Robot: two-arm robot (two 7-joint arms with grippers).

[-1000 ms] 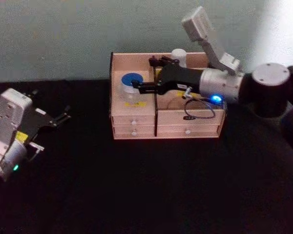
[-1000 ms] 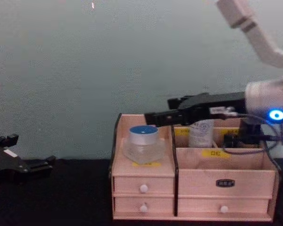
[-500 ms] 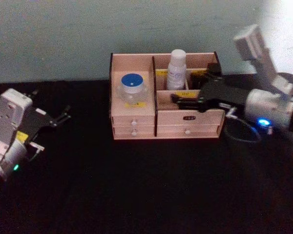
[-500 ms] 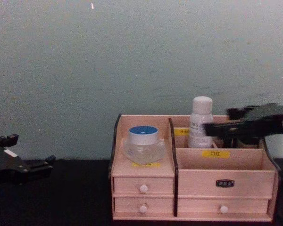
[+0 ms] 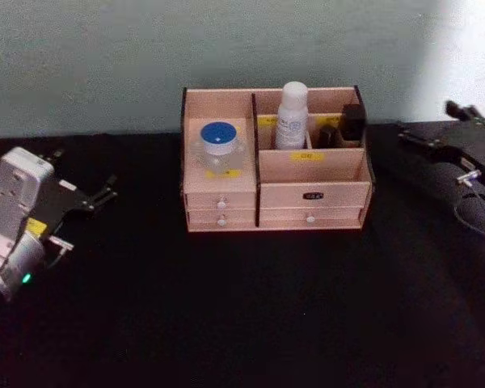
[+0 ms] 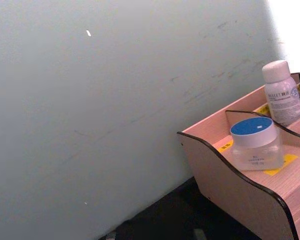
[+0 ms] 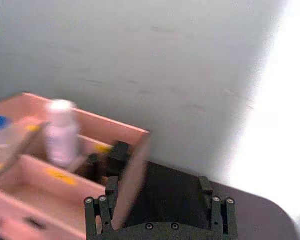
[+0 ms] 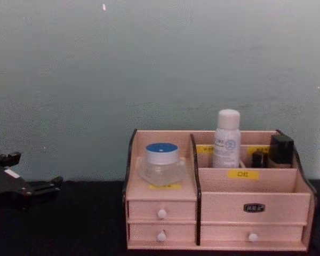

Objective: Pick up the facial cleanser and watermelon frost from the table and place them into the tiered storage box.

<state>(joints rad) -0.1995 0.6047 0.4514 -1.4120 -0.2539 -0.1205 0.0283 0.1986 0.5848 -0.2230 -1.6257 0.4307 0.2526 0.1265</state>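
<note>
I make out "口红" on yellow label (image 8: pixel 243 174) at front of tiered storage box (image 8: pixel 218 213); print on white bottle (image 6: pixel 282 95) and dark nameplate (image 8: pixel 254 207) unreadable (too small).

A black-covered table (image 5: pixel 250 315) fills the lower two-thirds of the head view, running back to a pale green wall. The tiered storage box (image 5: pixel 273 205), pale pink wood with dark edges, stands directly on the table just above the frame's centre, close to the wall, its small white-knobbed drawers facing the camera. In the chest view the same box (image 8: pixel 218 213) sits at lower right, its base resting flat on the dark table (image 8: pixel 69 229) surface that stretches away to the left.
</note>
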